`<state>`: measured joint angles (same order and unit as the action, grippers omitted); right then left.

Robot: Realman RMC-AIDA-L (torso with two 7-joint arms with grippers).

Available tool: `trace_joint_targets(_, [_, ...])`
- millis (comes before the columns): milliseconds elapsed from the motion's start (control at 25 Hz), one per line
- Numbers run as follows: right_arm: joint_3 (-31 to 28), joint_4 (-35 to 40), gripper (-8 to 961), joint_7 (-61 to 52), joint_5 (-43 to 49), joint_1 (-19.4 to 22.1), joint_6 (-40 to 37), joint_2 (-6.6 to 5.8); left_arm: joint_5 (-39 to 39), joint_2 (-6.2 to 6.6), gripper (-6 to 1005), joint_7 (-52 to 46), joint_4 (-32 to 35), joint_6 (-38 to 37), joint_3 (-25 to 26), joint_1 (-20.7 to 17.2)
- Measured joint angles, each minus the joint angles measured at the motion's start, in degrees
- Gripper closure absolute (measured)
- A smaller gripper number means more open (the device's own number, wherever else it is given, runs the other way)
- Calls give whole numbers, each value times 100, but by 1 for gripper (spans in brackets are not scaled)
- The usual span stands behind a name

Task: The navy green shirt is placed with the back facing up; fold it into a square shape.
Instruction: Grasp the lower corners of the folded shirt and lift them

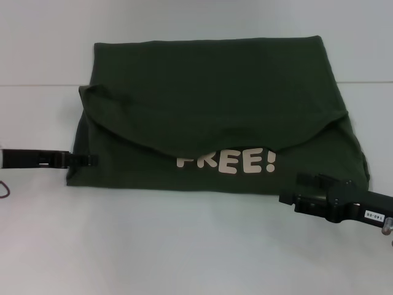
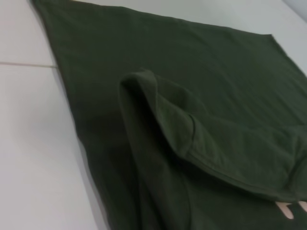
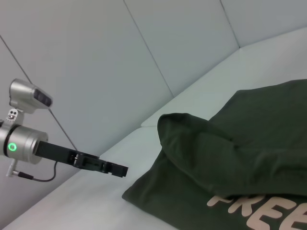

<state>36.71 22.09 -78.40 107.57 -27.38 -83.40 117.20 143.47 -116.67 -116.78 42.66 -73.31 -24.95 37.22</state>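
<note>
my right gripper (image 1: 302, 183) sits nearest, just off the near right corner of the navy green shirt (image 1: 215, 92), apart from the cloth, carrying nothing; i cannot tell how its fingers stand. a little farther, my left gripper (image 1: 91, 160) (image 3: 122, 170) lies low at the shirt's left edge, its tip at the cloth; whether it is clenched or released i cannot tell either. the shirt lies spread on the white table (image 1: 184, 246), its far part folded toward me into a curved flap (image 1: 202, 132) (image 2: 201, 143) over the lower layer. pale lettering (image 1: 227, 163) shows just below the flap's rim (reads "free!", first letter partly covered). the flap's left corner bulges up. beyond the shirt, a table seam (image 1: 37, 85).
</note>
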Motion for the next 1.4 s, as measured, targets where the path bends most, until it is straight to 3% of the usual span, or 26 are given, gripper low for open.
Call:
trace_joint_targets(120, [2,2,26,-5,5,3,-6,6,-8,-74,178,1,-55,263,-147,17])
trace_joint_targets(400, [9,5,25,-63,12,5,-59,-6,-7,-104,170,37,-145,497,-237,37])
trace_joint_targets(1400, [21,6,25,-97,18,-40,-25,13,-6,-145,166,212,-216,222,-458,17])
